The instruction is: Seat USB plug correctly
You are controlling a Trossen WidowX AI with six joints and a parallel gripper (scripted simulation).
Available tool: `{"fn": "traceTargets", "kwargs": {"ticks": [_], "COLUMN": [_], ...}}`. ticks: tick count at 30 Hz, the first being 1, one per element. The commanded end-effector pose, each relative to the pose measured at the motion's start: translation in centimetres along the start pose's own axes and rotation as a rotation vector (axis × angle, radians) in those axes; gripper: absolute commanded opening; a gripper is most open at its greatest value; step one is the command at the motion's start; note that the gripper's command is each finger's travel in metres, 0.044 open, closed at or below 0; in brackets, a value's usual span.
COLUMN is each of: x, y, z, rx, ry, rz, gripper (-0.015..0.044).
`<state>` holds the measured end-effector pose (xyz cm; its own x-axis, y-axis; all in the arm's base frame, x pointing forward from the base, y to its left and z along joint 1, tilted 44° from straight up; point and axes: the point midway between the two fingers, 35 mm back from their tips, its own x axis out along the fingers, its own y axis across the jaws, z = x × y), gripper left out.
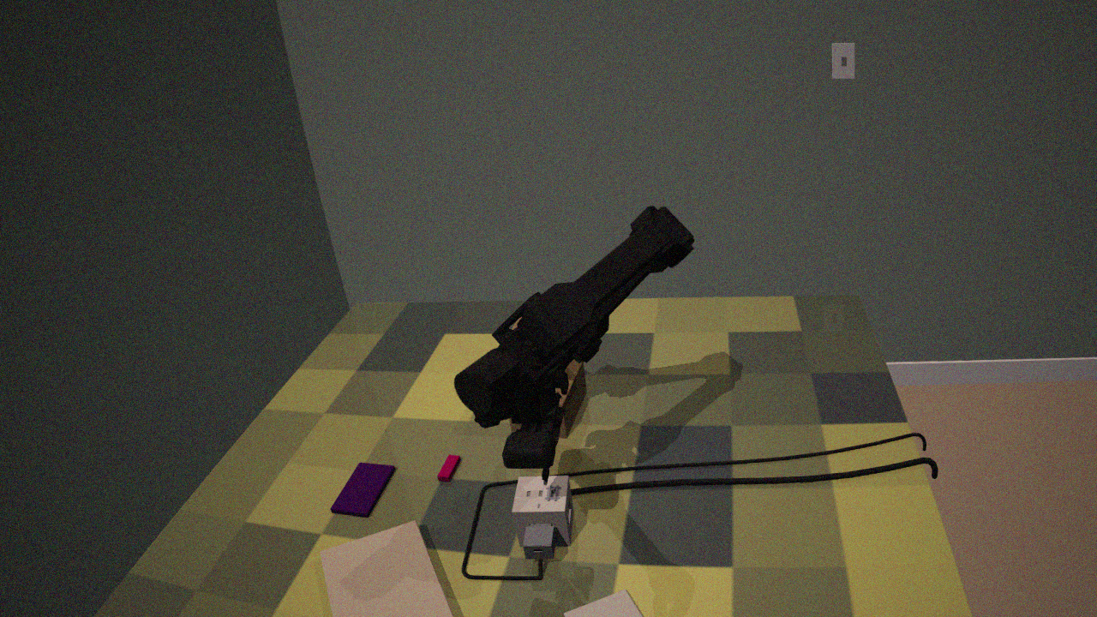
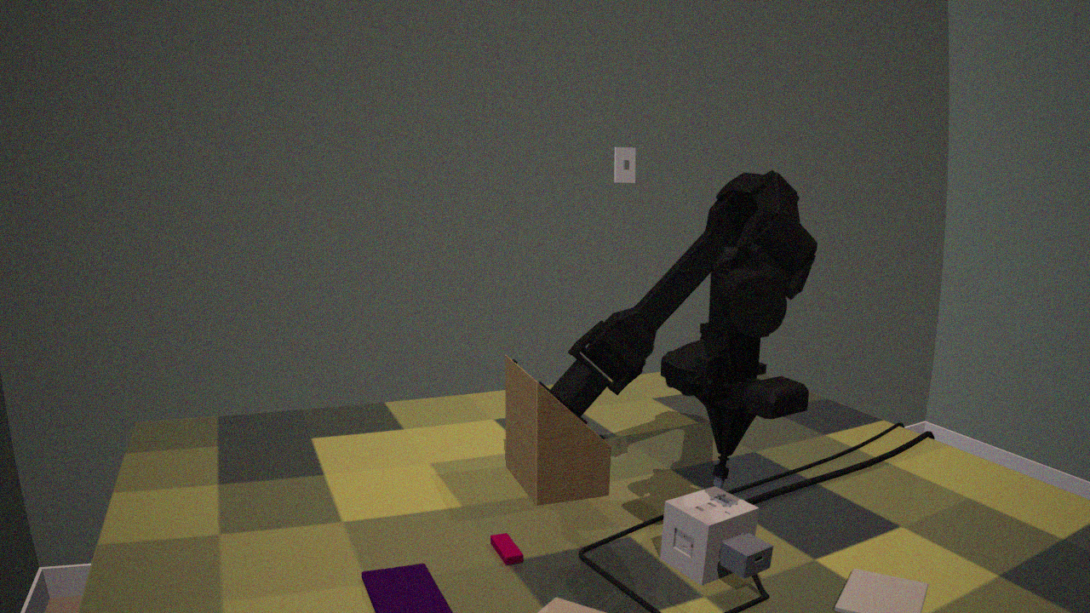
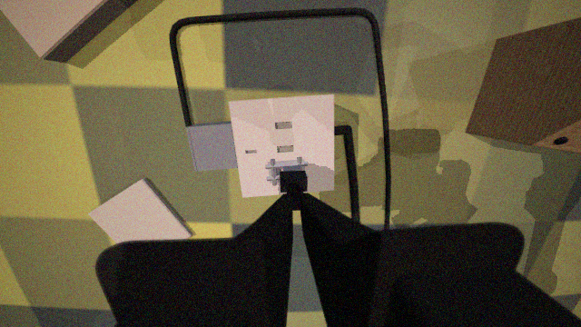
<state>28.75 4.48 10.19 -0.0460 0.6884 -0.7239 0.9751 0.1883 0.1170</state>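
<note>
The white power cube (image 1: 562,526) (image 2: 685,522) (image 3: 313,113) stands on the chequered table. Its top has several slots and a socket with metal parts (image 1: 553,492) (image 2: 719,500) (image 3: 273,174). My gripper (image 1: 545,469) (image 2: 722,458) (image 3: 295,202) points down over the cube and is shut on the small black USB plug (image 2: 720,472) (image 3: 293,181). The plug's metal end points down close above the cube's top, near the socket. Whether the tip touches the socket, and which way round the plug is, I cannot tell; the plug's body partly hides the socket in the wrist view.
A grey adapter (image 1: 538,541) (image 2: 747,554) (image 3: 212,146) sticks out of the cube's side. Black cables (image 1: 690,482) (image 3: 385,113) run around and behind the cube. A wooden block (image 2: 533,457), a pink bar (image 1: 449,468), a purple slab (image 1: 362,489) and pale slabs (image 1: 387,567) (image 2: 881,592) surround it.
</note>
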Motion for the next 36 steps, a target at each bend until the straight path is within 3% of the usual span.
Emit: {"fn": "traceTargets", "kwargs": {"ticks": [1,36], "x": [0.07,0.49], "y": [0.05,0.13], "z": [-0.04,-0.23], "rx": [-0.006,-0.019], "ry": [0.005,0.02], "rz": [0.002,0.003], "gripper": [0.0,0.0]}}
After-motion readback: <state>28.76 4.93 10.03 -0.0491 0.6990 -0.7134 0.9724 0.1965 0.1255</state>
